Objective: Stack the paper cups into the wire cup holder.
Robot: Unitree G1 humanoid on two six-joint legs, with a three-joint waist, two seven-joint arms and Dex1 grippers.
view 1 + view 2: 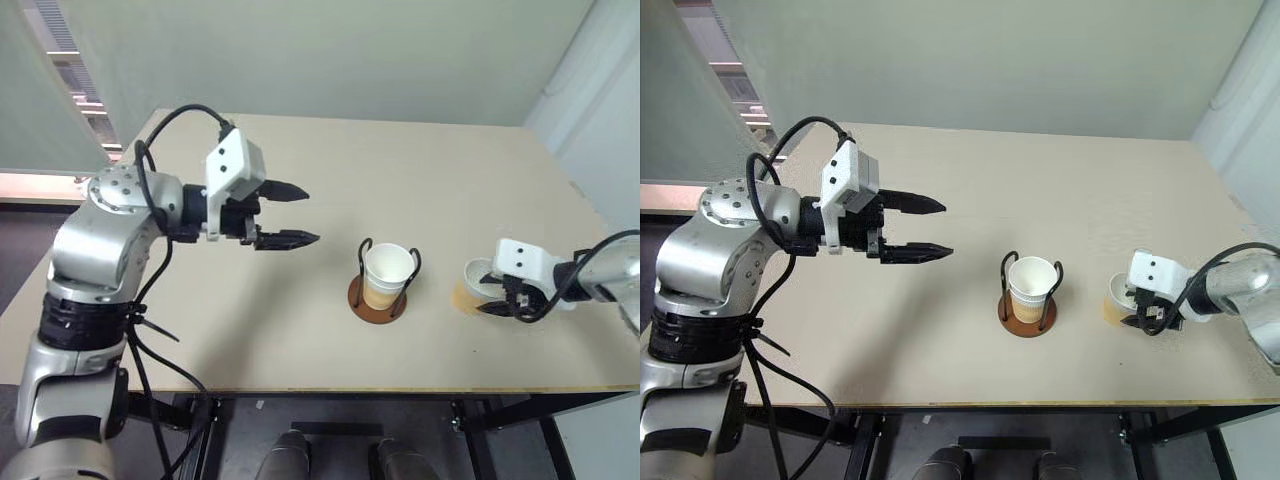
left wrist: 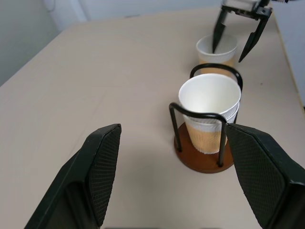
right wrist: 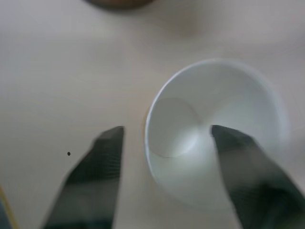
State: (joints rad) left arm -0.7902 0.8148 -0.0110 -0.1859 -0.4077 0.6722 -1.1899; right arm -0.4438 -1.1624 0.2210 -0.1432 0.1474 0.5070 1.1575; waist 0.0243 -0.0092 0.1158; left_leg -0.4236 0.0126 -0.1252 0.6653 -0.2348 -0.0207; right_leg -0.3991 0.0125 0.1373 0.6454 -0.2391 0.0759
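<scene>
The wire cup holder [image 1: 377, 309] stands right of the table's middle, with a paper cup [image 1: 388, 270] upright inside its black loops; in the left wrist view a second rim shows nested under that cup [image 2: 209, 95]. Another paper cup [image 1: 471, 286] stands upright on the table to the right of the holder. My right gripper [image 1: 497, 300] is down at this cup, open, one finger inside the rim and the other outside; the jaws straddle the wall without pinching it [image 3: 167, 130]. My left gripper [image 1: 310, 215] hovers open and empty above the table, left of the holder, pointing toward it.
The beige table [image 1: 300, 330] is bare apart from the holder and cups. Its front edge runs close below the holder, and its right edge lies well past the loose cup. A pale wall stands behind the table.
</scene>
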